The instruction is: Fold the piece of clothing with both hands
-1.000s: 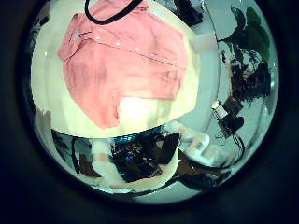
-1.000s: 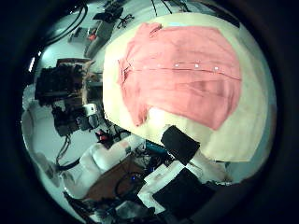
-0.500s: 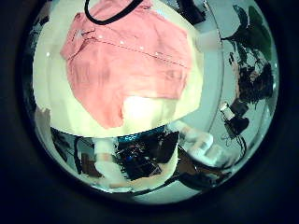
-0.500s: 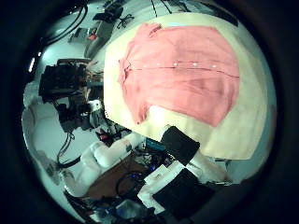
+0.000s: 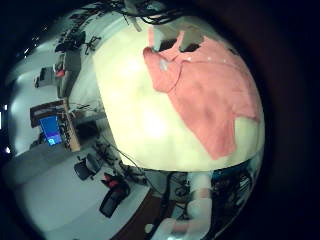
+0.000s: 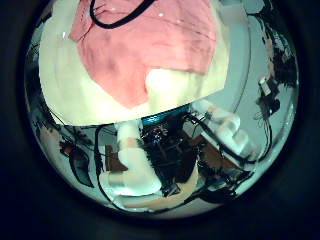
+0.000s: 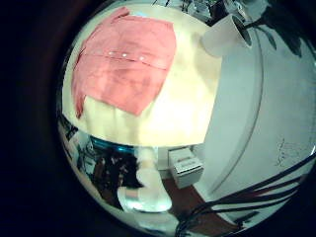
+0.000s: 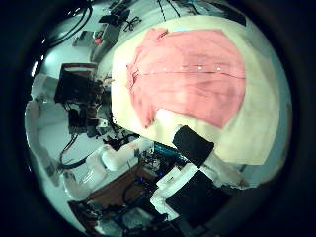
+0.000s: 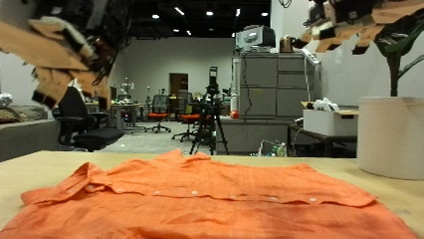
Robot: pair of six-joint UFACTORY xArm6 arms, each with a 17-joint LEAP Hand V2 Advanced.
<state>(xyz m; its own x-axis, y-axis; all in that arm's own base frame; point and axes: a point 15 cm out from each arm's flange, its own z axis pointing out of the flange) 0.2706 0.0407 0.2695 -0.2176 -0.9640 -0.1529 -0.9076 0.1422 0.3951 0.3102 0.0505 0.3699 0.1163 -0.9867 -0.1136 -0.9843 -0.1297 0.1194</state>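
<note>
Both hands above flat orange shirt (image 9: 212, 199)

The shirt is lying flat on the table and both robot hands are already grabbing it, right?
Not quite. The shirt does lie flat on the table, but neither robot hand is grabbing it. In the outside view the left robot hand and the right robot hand are both high above the shirt, touching nothing.

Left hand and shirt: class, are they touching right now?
Apart. The outside view shows the left hand high above the shirt, with open room background between them.
</note>
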